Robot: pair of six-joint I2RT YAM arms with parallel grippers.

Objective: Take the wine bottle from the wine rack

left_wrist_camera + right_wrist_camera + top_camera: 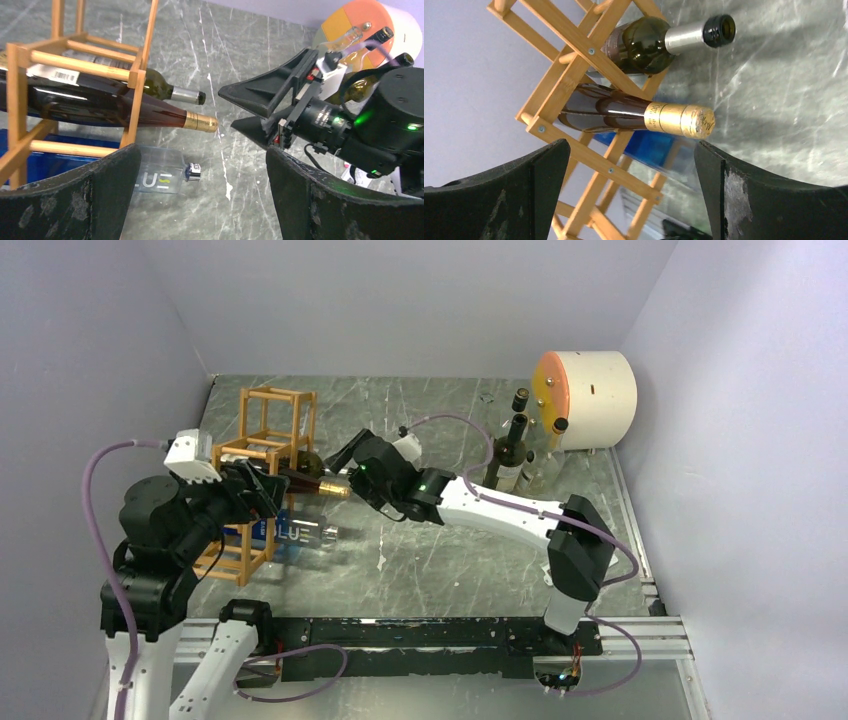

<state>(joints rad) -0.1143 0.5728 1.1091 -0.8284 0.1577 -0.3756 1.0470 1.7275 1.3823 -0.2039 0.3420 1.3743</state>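
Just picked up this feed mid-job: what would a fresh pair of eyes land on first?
First, the wooden wine rack on the left, its gold-foiled wine bottle poking out toward the right gripper, whose jaws stand open right by the bottle's tip. At the far right sits a cream drum with an orange face, upright bottles beside it.

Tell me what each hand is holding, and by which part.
Nothing. The left hand and right hand are both open; the right faces the cap end of the gold-capped bottle, not touching it.
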